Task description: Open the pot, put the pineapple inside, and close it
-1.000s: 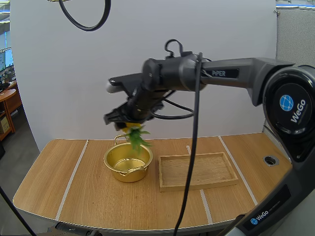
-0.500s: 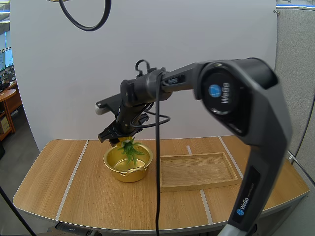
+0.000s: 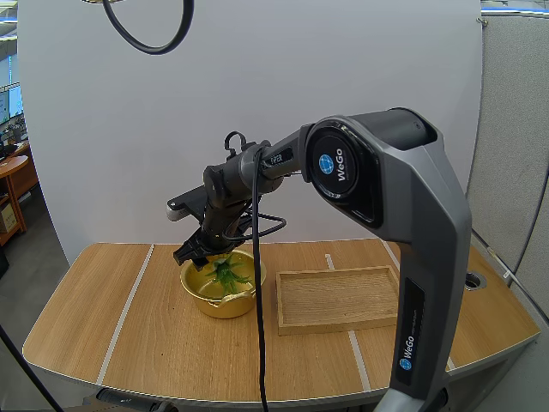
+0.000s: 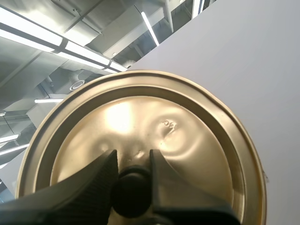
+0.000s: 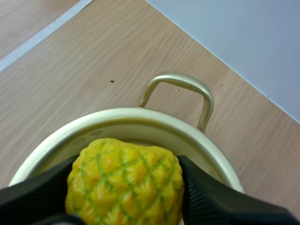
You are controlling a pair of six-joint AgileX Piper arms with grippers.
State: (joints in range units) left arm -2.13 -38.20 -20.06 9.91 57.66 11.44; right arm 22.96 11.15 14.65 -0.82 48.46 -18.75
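Pineapple (image 5: 124, 187) clamped in our right gripper (image 5: 126, 166) low over the open pot (image 5: 140, 114), our left gripper (image 4: 132, 161) pinching the lid (image 4: 192, 126) by its knob (image 4: 131, 194).

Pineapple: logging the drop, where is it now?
The pineapple is pinched in the right gripper over the open pot, left of the wooden tray in the high view.

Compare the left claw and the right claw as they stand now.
The left claw pinches the small dark knob of the gold lid; the right claw grips the yellow pineapple by its body. The left claw is nearly closed on the knob; the right claw is spread wide around the fruit. The right claw hangs just above the open pot; the left claw holds the lid off it. Both are shut on something.
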